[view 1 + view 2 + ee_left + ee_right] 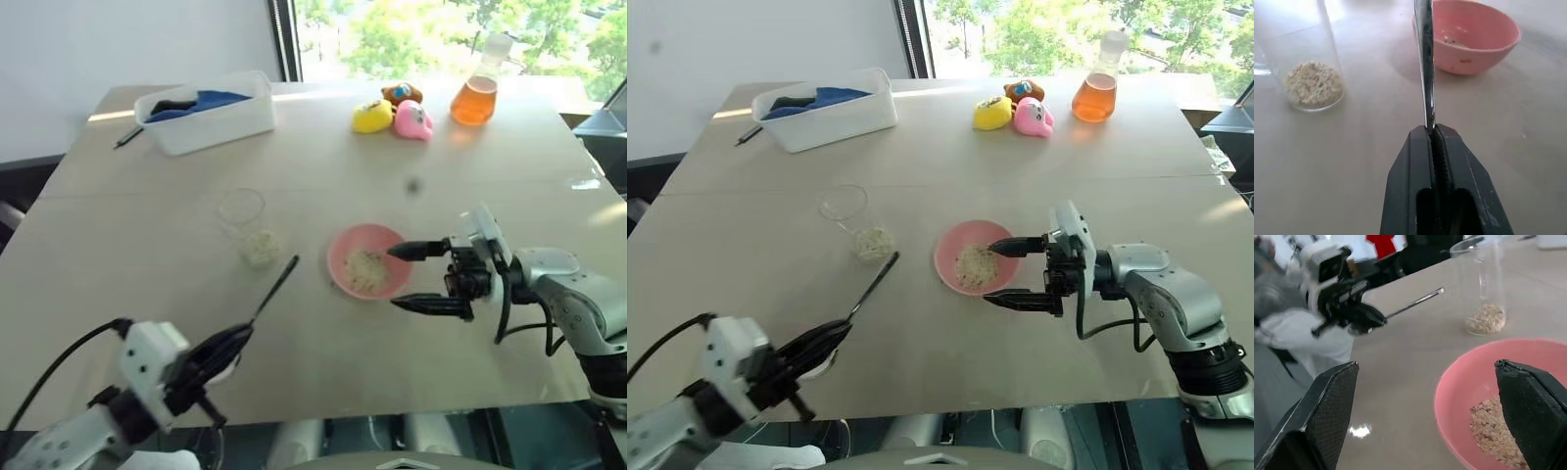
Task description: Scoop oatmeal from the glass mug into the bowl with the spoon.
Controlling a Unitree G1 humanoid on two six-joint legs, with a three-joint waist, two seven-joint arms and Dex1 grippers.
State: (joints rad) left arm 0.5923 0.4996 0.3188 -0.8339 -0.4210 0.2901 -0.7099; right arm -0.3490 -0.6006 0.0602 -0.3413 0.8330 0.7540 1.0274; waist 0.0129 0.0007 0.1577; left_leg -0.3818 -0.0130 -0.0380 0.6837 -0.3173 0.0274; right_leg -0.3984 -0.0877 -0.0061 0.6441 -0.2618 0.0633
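Note:
My left gripper [243, 335] is near the table's front edge and shut on the spoon [277, 284], whose thin metal shaft juts out past the fingertips [1442, 134] toward the gap between mug and bowl. The glass mug [242, 217] stands upright just beyond, with a small heap of oatmeal [1313, 89] at its bottom. To its right sits the pink bowl [338, 257], holding more oatmeal [364, 270]. At the bowl's right side my right gripper [394, 278] is open, one finger [1327, 411] to each side of the rim, holding nothing.
At the back left stands a white tub [227, 122] holding blue cloth, with a dark pen [128, 137] beside it. Three small toys [392, 113] and a flask of orange liquid [475, 96] stand at the back right. Bare tabletop lies between them and the bowl.

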